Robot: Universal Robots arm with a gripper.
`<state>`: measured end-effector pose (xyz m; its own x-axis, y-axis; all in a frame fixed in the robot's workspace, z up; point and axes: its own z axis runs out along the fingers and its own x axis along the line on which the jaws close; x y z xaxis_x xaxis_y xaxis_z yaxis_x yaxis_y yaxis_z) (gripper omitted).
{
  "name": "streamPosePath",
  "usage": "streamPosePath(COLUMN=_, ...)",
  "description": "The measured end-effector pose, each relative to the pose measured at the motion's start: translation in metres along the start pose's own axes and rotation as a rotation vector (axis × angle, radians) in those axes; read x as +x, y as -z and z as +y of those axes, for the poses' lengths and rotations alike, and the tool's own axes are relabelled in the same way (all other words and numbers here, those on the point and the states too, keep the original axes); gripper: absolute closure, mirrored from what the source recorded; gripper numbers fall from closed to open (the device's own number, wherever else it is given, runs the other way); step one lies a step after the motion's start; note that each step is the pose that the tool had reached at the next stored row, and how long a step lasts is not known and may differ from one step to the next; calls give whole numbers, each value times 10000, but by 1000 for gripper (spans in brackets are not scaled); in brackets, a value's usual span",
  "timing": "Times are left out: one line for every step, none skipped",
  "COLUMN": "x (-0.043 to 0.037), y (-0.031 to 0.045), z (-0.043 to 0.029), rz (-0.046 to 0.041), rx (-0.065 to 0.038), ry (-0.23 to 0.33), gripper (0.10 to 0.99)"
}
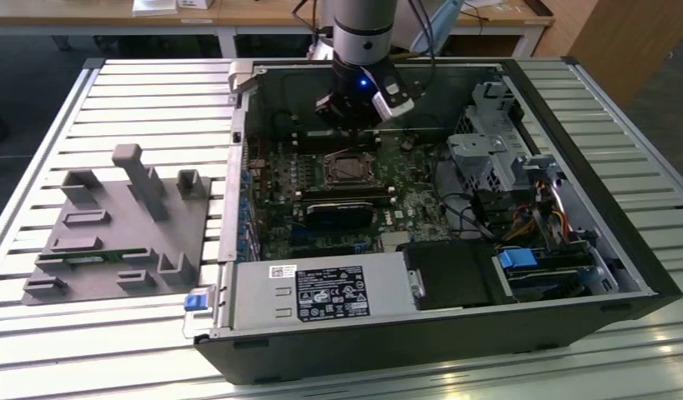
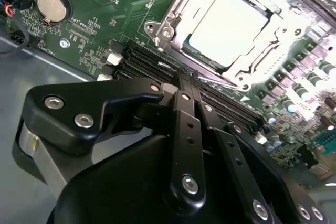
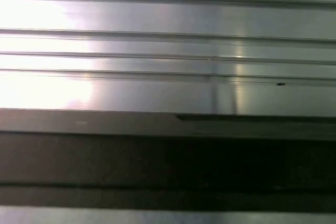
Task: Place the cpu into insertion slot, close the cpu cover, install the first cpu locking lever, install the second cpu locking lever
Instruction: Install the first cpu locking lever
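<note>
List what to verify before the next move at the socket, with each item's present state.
1. Pale silver square cpu seated in dark square insertion slot: ok.
2. Dull-metal square cpu cover frame lying down over the chip: ok.
3. Both thin wire locking levers latched: cannot tell.
4. Black claw shut, nothing seen between its fingers: ok.
5. Claw apart from the cover, over long black memory slots: ok.
</note>
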<state>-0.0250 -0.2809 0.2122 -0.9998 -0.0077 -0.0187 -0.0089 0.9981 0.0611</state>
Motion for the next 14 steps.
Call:
streamPosePath(x=-3, y=-12, z=0, rz=1, rx=1, ry=0, gripper=969)
streamPosePath(x=-6, y=-23, z=0, rz=1, rx=0, ry=-1, gripper=969)
streamPosePath(x=-9, y=-35, z=-1, rz=2, rx=1, ry=0, gripper=969)
streamPosePath(x=-12, y=-47, z=-1, rz=3, rx=1, ry=0, gripper=969)
streamPosePath(x=-16, y=-60, z=-2, rz=4, rx=1, ry=0, gripper=969)
streamPosePath(x=-18, y=-72, z=-3, rz=4, rx=1, ry=0, gripper=969)
streamPosePath(x=-20, y=-83, z=-4, rz=5, rx=2, ry=0, gripper=969)
streamPosePath(x=-21, y=-93, z=-4, rz=4, rx=6, ry=-1, gripper=969)
streamPosePath(x=-21, y=-104, z=-5, rz=5, rx=13, ry=-1, gripper=969)
streamPosePath(x=-21, y=-114, z=-6, rz=5, rx=17, ry=-1, gripper=969)
streamPosePath(x=-21, y=-122, z=-6, rz=5, rx=20, ry=-1, gripper=969)
streamPosePath(x=-21, y=-126, z=-7, rz=5, rx=20, ry=0, gripper=969)
streamPosePath(x=-21, y=-126, z=-7, rz=6, rx=21, ry=0, gripper=969)
streamPosePath(x=-21, y=-126, z=-7, rz=6, rx=23, ry=0, gripper=969)
